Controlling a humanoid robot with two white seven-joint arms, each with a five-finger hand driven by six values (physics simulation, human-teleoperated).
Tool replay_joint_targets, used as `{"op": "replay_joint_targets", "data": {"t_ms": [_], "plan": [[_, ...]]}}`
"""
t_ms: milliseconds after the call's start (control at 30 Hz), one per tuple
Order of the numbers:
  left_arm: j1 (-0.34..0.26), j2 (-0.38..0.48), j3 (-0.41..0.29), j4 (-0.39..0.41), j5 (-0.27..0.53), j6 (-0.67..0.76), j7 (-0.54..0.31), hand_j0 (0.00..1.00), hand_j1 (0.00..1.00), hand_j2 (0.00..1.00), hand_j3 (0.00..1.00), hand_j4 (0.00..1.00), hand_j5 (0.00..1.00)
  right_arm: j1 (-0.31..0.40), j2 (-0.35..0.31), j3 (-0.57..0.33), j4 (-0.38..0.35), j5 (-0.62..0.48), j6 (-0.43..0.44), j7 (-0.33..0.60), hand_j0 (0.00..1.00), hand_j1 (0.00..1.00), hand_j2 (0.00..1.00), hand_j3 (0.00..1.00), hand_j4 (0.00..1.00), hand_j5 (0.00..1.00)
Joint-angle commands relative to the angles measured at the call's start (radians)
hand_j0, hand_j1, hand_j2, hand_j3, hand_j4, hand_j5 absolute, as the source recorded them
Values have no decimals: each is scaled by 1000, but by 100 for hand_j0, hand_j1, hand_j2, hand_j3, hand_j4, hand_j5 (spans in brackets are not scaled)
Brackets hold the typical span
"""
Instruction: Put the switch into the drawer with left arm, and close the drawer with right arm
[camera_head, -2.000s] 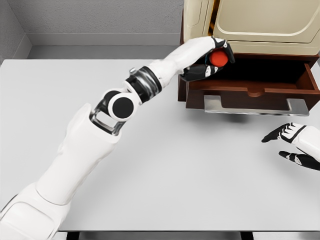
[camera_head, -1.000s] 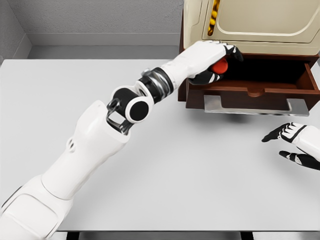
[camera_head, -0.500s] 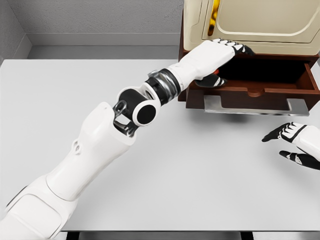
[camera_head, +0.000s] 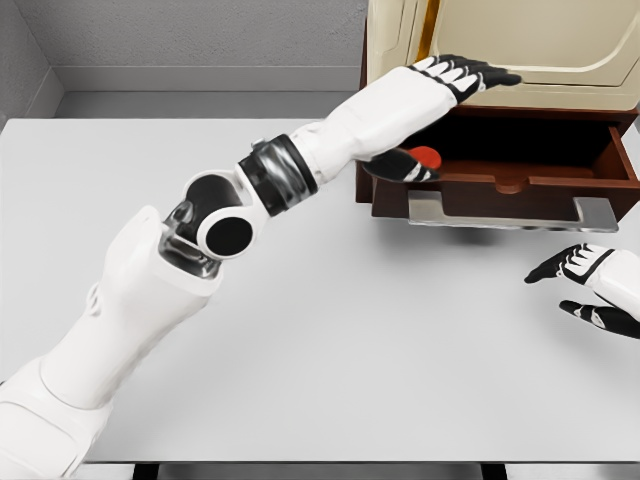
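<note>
Left hand (camera_head: 440, 100) raised, fingers now spread | switch (camera_head: 427, 157) released in drawer (camera_head: 520, 180)

Both arms are glossy white shells. The left arm (camera_head: 150, 290) has a black disc cap at the elbow and a ribbed black-and-silver collar on the forearm. The left hand (camera_head: 445, 85) and right hand (camera_head: 590, 285) are white-backed with black fingers and palms.
</note>
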Motion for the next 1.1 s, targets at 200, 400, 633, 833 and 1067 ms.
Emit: {"op": "replay_joint_targets", "data": {"t_ms": [200,400,633,833,1067], "plan": [[32,170,62,-29,642,-3,-5,100,100,100,100,100,100,0,-3,-1,0,-7,0,0,69,69,69,69,69,69],[87,247,49,-41,816,-3,-89,100,100,100,100,100,100,0,-7,0,0,-13,0,1,69,69,69,69,69,69],[89,270,37,-40,978,86,-117,100,100,100,100,100,100,0,-7,3,0,-13,0,-2,69,69,69,69,69,69],[86,260,11,-28,980,175,-115,100,100,100,100,100,100,0,-7,3,0,-13,0,-2,69,69,69,69,69,69],[81,257,-38,-28,980,182,-115,100,100,100,100,100,100,0,-9,4,0,-15,0,-2,69,69,69,69,69,69]]}}
